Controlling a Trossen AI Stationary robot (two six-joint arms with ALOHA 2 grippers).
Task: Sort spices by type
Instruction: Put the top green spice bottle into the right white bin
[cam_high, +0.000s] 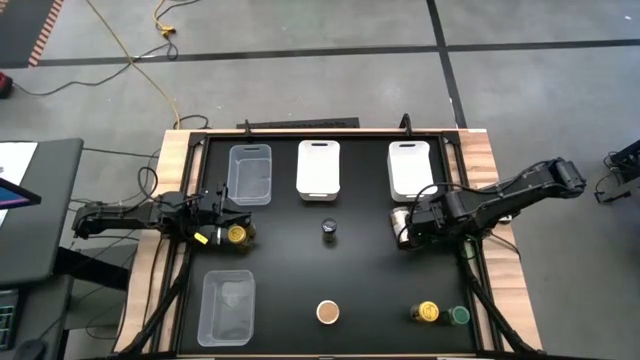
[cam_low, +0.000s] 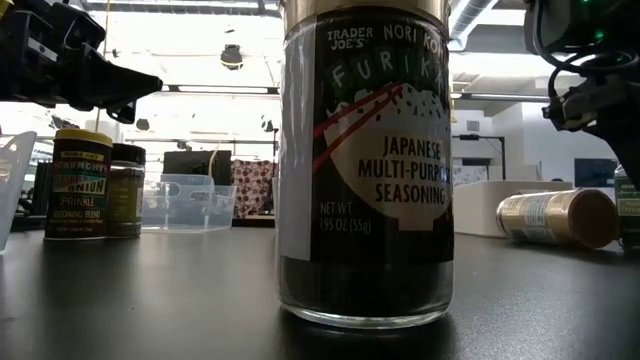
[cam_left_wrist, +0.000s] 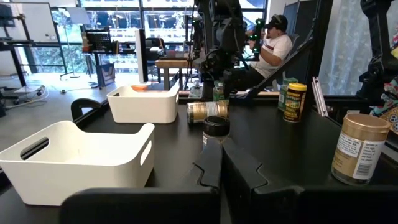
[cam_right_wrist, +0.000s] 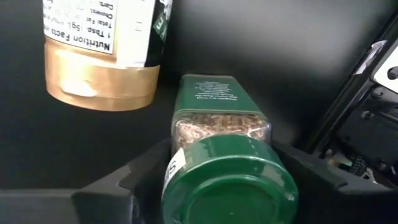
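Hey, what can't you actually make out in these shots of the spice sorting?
- Furikake jar: lid cut off by the low view's top edge.
- Green-lidded jar: label unreadable in the right wrist view, foreshortened behind its lid between the right claw's fingers.
- Left claw: fingertips too small in the high view.

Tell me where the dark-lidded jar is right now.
In the high view, the dark-lidded jar stands at the table's centre, below the middle white bin.

Three bins (cam_high: 319, 167) behind central jar (cam_high: 329, 231)
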